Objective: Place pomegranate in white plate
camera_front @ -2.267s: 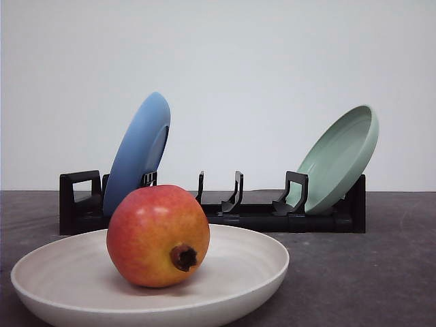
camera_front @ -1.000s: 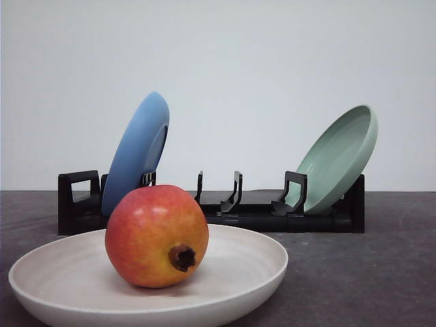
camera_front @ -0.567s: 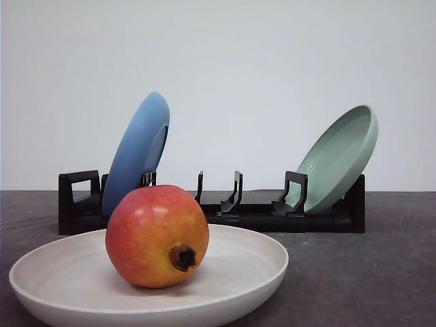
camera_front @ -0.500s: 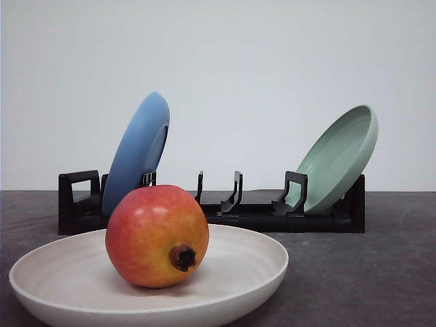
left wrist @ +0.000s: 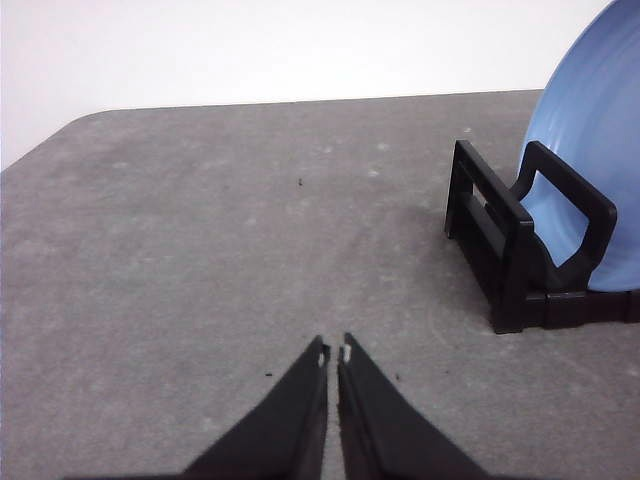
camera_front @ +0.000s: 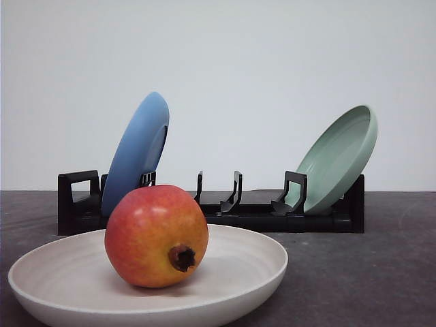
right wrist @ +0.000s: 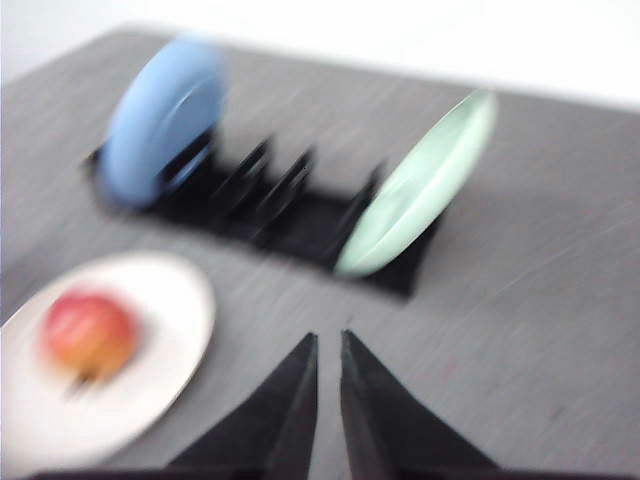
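**Pomegranate sits in the white plate; both arms hold nothing**

In the front view the pomegranate (camera_front: 157, 236) rests inside the white plate (camera_front: 245, 262), near the plate's centre, its dark calyx stub turned toward the camera at about 4 o'clock on the fruit. Behind it stands a black rack (camera_front: 259, 214) with a blue plate (camera_front: 136, 153) leaning at its left end and a green plate (camera_front: 338, 158) leaning at its right end; the middle slots hold nothing.

The right wrist view adds the layout from above: the plate and fruit lie at about 8 o'clock from the rack, apart from it, with a strip of bare grey surface (right wrist: 560, 300) between. That picture is motion-blurred, so the rack's slots and the fruit's stub are hard to make out. The right gripper (right wrist: 327, 345) has its jaws clenched, tips nearly touching, over bare surface beside the plate.

The left wrist view shows the rack's end bracket (left wrist: 520, 240) and a cut-off slice of the blue plate at about 2 o'clock from the left gripper (left wrist: 332, 352), whose jaws are likewise closed on nothing. Wide open surface stretches ahead to its rounded far corner.

The white plate's near rim is cut off by the front view's lower edge.
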### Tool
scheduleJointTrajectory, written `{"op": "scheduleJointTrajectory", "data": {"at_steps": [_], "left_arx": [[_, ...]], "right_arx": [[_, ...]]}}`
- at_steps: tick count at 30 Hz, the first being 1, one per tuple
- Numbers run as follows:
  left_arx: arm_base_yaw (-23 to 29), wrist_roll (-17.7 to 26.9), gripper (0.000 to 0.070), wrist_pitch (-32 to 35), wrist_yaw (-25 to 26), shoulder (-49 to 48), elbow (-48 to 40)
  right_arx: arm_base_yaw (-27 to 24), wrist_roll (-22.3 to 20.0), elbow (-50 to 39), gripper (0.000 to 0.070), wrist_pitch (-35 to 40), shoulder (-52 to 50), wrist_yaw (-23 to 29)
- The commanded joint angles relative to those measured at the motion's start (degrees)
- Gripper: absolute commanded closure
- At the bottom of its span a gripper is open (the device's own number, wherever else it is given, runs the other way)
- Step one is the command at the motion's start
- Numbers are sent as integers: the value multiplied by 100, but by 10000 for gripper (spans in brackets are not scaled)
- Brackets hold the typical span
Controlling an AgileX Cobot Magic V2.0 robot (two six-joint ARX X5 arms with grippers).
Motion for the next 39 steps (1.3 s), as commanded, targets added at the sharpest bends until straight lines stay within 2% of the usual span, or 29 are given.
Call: {"op": "scheduleJointTrajectory", "data": {"at_steps": [1, 4, 7, 9, 13, 19, 26, 31, 39], "left_arx": [[-2, 26, 700, -26, 31, -4, -55], [-2, 26, 700, -26, 30, -4, -55], [-2, 26, 700, -26, 28, -4, -55], [-2, 26, 700, -26, 28, -4, -55], [-2, 26, 700, -26, 28, -4, -55], [-2, 26, 700, -26, 28, -4, -55], [-2, 26, 700, -26, 28, -4, -55], [-2, 26, 700, -26, 28, -4, -55], [-2, 26, 700, -26, 28, -4, -55]], "right_arx": [[-522, -610, -251, 662, 745, -14, -93], [-1508, -1263, -984, 662, 1940, -115, -903], [-2400, -1613, -1828, 662, 2991, -248, -1834], [-2866, -1655, -2366, 662, 3520, -348, -2039], [-3411, -1685, -3279, 662, 4242, -538, -1887], [-3571, -1637, -4238, 662, 4586, -1044, -1298], [-3599, -1429, -4703, 662, 4541, -1438, -725], [-3597, -1357, -4720, 662, 4206, -1460, -670], [-3598, -1355, -4720, 662, 4232, -1460, -729]]}}
